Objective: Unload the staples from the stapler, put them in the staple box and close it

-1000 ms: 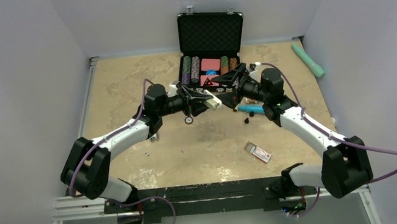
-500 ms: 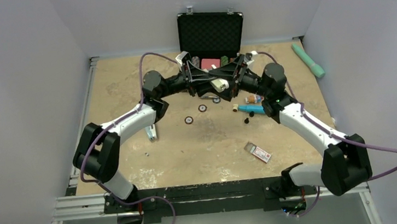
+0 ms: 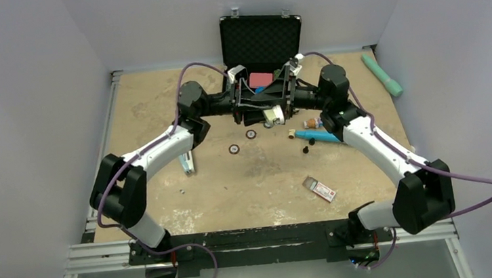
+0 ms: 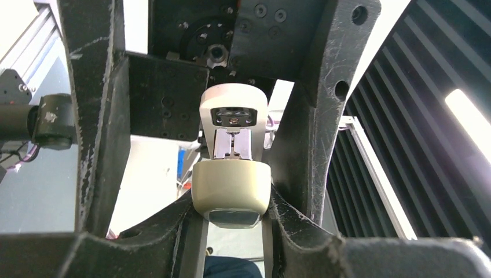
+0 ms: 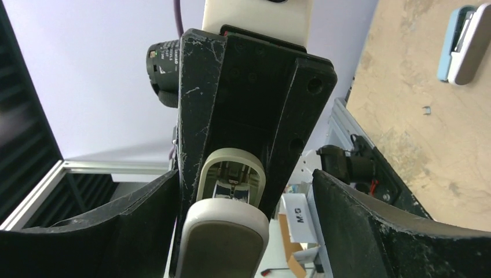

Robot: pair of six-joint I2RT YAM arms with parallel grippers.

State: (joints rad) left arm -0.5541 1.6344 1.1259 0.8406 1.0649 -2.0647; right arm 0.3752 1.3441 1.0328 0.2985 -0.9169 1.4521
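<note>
The cream stapler [image 4: 231, 185] hangs above the worktop [image 3: 260, 175] in front of the open poker chip case [image 3: 261, 39], with metal showing between its two cream halves. The left gripper [image 4: 231, 205] is clamped on its lower half. The right gripper [image 5: 244, 176] faces it with fingers spread wide to either side.

An open black case [image 3: 261, 39] stood at twelve o'clock, a teal cylinder [image 3: 381, 75] lay at two, and a small packet [image 3: 320, 189] lay at five on the tan table [image 3: 152, 107].
</note>
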